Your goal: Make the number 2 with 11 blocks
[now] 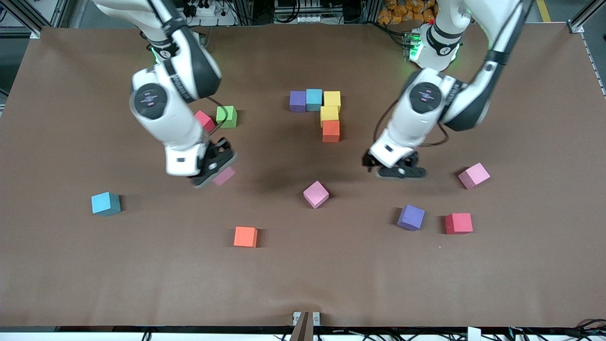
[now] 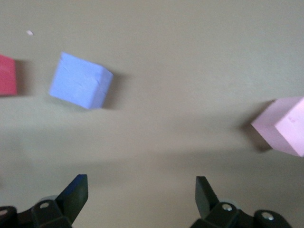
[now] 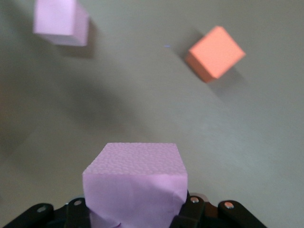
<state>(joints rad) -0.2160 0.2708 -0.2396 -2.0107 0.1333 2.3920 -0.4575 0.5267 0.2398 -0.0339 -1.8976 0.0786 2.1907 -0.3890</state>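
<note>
A pink block is clamped in the right gripper, up over the table. The left gripper (jaws spread wide, empty) hangs near a purple block.

Brown table, scattered blocks, green cube

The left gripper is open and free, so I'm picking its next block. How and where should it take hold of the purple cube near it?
Grip the purple cube across two opposite flat side faces, coming straight down from above. It sits skewed on the table, so the left gripper would likely need its wrist turned to match. The red cube stands apart, leaving finger room.
</note>
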